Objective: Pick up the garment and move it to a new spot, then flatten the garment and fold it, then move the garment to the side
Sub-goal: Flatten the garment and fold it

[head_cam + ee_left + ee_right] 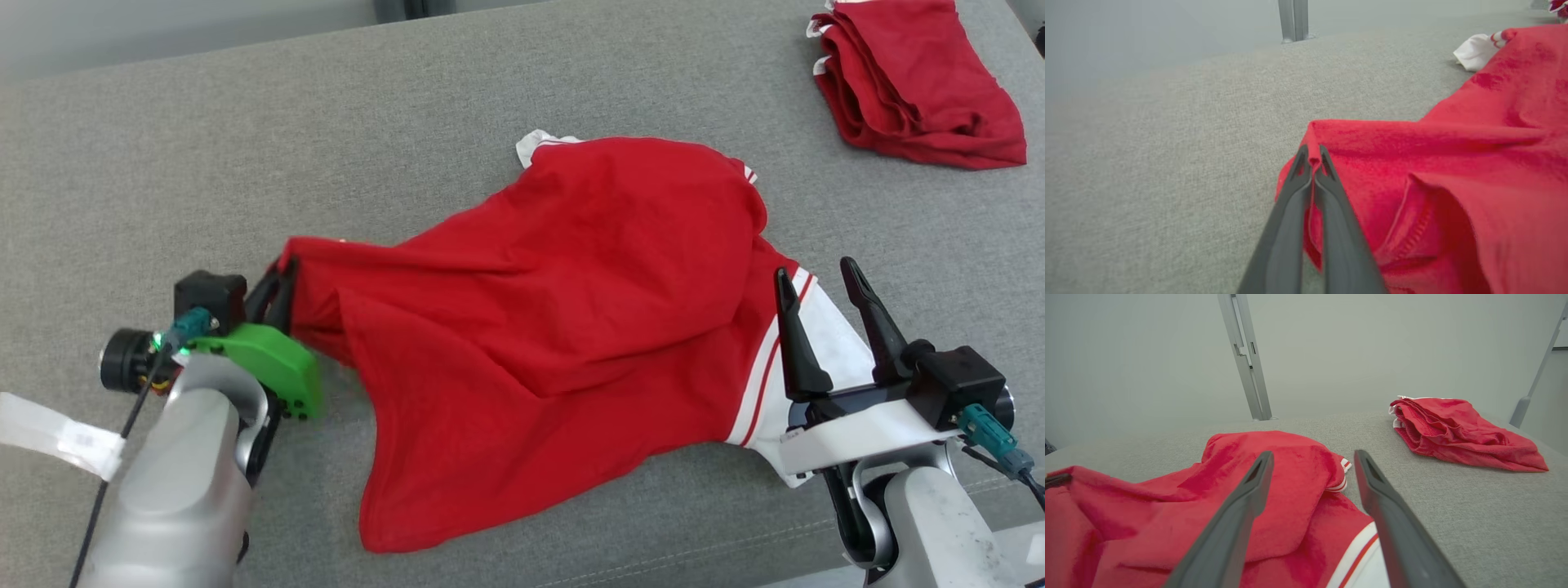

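A red garment [555,310] with white sleeves and red stripes lies crumpled across the grey cushion [326,147]. My left gripper [277,282] is shut on the garment's left corner, and in the left wrist view a pinch of red cloth [1313,157] sits between the fingertips. My right gripper [820,278] stands open over the white striped sleeve [824,343] at the garment's right side, nothing between its fingers. In the right wrist view the garment [1274,486] spreads beneath and to the left of the open fingers [1237,506].
A folded red garment [914,77] lies at the back right of the cushion, also seen in the right wrist view [1457,430]. A metal post [1245,355] stands behind the cushion. The front edge of the cushion [735,555] runs close below the garment.
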